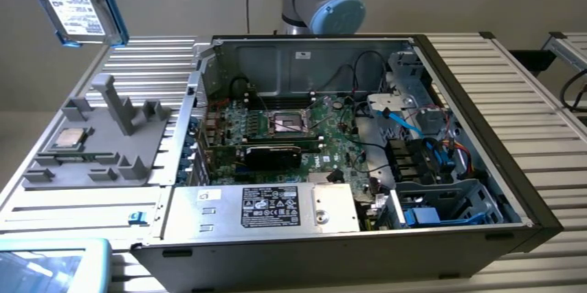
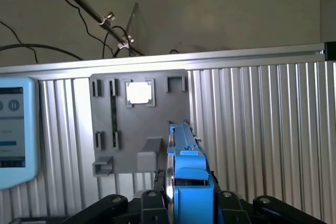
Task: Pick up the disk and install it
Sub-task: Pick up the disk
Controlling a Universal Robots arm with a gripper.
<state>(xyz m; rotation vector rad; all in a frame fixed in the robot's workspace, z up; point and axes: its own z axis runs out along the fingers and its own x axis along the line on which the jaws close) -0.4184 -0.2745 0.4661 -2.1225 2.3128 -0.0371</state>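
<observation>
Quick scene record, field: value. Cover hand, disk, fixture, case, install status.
disk: lifted off the table, at the exterior view's upper left
hand: shut on the disk
grey fixture: on the table beside the case; processor chip sits in it
PC case: side open, motherboard exposed
install status: not yet done; disk is outside the case

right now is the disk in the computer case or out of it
Out. The disk hangs in the air, clamped in the tool, off to the exterior view's left of the open computer case.
</observation>
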